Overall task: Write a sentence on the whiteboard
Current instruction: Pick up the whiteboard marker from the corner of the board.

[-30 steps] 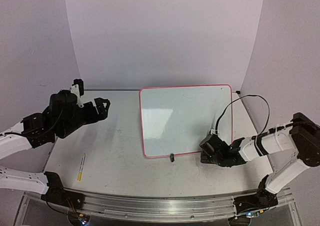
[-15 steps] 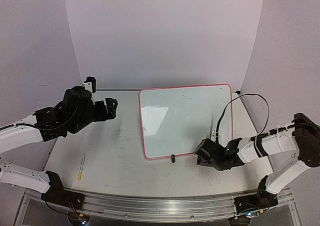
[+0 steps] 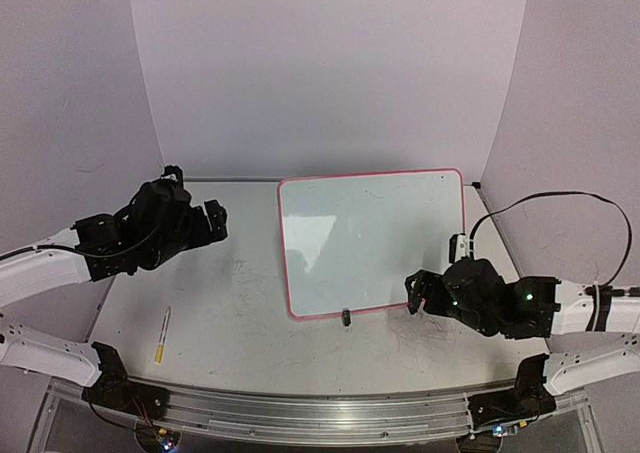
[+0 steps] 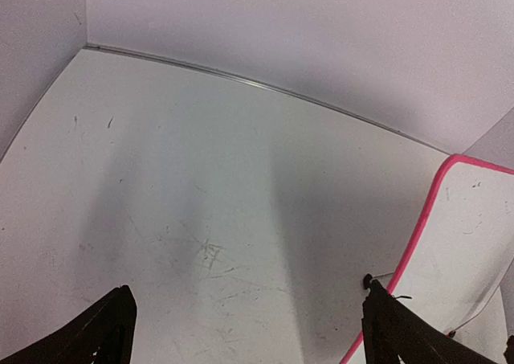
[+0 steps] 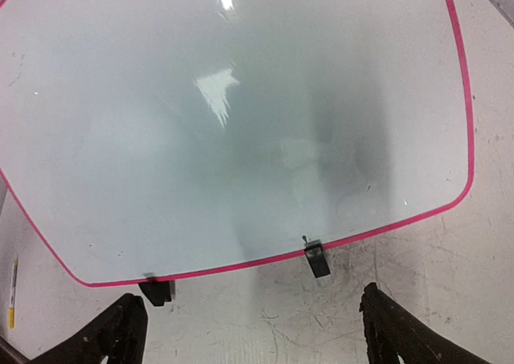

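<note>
Whiteboard: lies on the right-centre of the table, turned slightly so that its near edge slopes up toward the right; rounded corners; thin pink-red rim; glossy surface with bright patches of reflected light; a few small dark specks near its far edge.
Clip feet: two small black pieces on the board's near edge, one toward each end; both touch the tabletop.
Right gripper: low at the board's near edge, toward its right corner, pointing at the board; fingers spread wide apart; nothing between them; in the right wrist view the two fingertips frame the near edge and both feet.
Left gripper: hovers above the table to the left of the board, well apart from it; fingers spread wide; nothing between them; its wrist view shows bare tabletop and the board's left rim.
Marker pen: slim, yellow and white; lies on the table near the left front, well apart from the board and from both grippers.
Tabletop: white; scuffed with grey scratches.
Cable: black; arcs above the right arm.
</note>
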